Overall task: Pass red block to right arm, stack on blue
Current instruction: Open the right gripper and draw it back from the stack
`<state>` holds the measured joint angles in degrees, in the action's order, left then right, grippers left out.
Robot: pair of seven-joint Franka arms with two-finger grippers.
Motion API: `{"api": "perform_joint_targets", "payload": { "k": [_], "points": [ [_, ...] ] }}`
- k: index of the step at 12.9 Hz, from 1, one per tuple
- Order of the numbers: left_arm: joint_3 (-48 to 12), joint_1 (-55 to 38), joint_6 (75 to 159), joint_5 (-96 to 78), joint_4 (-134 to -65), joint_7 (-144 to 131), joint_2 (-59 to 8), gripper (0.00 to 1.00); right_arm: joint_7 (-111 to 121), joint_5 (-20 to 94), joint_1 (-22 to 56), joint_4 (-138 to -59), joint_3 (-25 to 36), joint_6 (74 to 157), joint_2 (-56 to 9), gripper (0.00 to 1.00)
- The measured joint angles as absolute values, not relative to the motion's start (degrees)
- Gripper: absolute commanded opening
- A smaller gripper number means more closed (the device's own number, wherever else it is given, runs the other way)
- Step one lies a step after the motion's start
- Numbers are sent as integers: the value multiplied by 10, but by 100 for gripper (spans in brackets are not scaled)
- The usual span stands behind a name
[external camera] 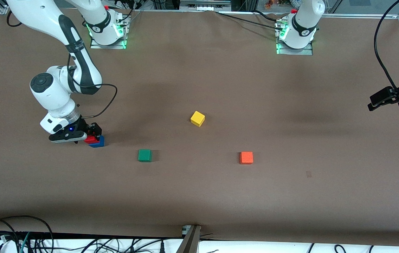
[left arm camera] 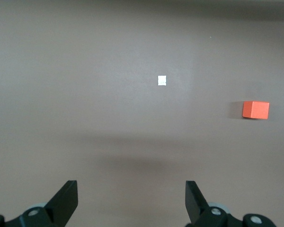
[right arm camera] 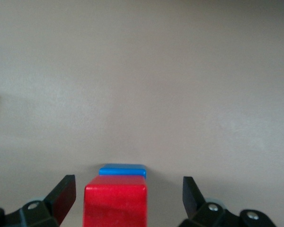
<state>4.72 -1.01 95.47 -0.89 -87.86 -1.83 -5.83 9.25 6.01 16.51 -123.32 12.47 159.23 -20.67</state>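
The red block (external camera: 89, 139) rests on top of the blue block (external camera: 98, 142) near the right arm's end of the table. My right gripper (external camera: 86, 135) is down around the red block, open, with a gap on each side of it. In the right wrist view the red block (right arm camera: 116, 203) sits between the spread fingers (right arm camera: 61, 196), and the blue block (right arm camera: 123, 170) shows just under its edge. My left gripper (external camera: 385, 98) waits up in the air at the left arm's end of the table, open and empty (left arm camera: 131, 198).
A green cube (external camera: 145, 155), a yellow cube (external camera: 197, 118) and an orange cube (external camera: 246, 157) lie apart on the brown table. The orange cube (left arm camera: 255, 109) and a small white mark (left arm camera: 162, 80) show in the left wrist view. Cables run along the table's near edge.
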Motion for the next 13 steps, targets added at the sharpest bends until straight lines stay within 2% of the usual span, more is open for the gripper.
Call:
{"api": "perform_joint_targets", "payload": {
  "k": [2,6,8,10,13],
  "points": [
    [47,-10,955,-9,-879,-18,-58,100,93,60,165,-1165,138,1458,-194,100],
    [47,-10,955,-9,-879,-18,-58,100,92,59,165,-970,162,1112,-172,100],
    [47,-10,955,-9,-878,-18,-59,100,92,59,164,-880,179,973,-168,100],
    [47,-10,955,-9,-878,-18,-59,100,91,59,164,-821,199,893,-168,100],
    [47,-10,955,-9,-878,-18,-59,100,91,51,163,-784,211,806,-169,100]
  ]
}}
